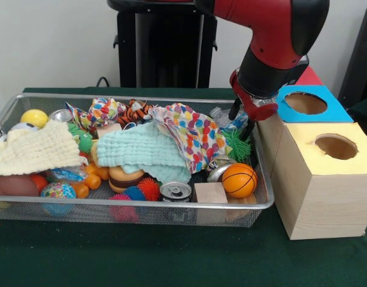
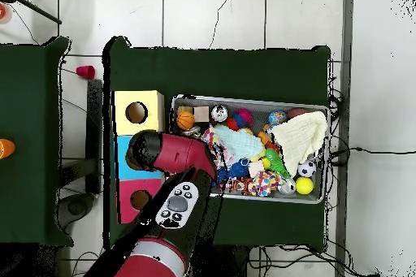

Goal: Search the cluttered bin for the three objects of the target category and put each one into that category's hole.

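Front view: one basketball (image 1: 239,180), some cans (image 1: 175,191)

Glossy red arm (image 1: 273,27), black joint bands, grey button panel (image 2: 178,204)

The bin (image 1: 264,202) under my arm is silvery wire mesh. The cloths (image 1: 144,152) look soft and waffled, the cans (image 1: 175,191) shiny metal, the boxes (image 1: 324,197) matt pale wood, the desk (image 1: 171,257) green felt.

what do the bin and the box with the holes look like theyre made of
Bin: looks like silver wire mesh with a smooth metal rim; objects show through its sides. Box: apparently pale unfinished wood, grain lines visible on the front, with matte coloured panels on top, possibly paper or paint.
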Robot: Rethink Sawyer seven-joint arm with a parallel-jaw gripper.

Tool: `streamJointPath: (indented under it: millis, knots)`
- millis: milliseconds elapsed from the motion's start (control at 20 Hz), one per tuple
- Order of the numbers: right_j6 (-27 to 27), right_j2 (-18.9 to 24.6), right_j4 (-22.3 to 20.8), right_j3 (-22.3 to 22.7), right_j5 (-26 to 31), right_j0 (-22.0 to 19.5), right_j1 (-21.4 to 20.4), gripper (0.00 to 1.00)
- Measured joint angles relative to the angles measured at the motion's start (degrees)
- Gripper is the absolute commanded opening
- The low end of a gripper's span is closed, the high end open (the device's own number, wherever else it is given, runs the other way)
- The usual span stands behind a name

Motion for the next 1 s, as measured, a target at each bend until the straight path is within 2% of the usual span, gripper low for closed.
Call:
streamJointPath:
  millis: [500, 1000]
  knots:
    - [0.0, -0.01, 0.92, 0.15, -0.01, 0.06, -0.07, 1.0]
    - [0.0, -0.01, 0.9, 1.05, 1.21, 0.17, -3.38, 1.0]
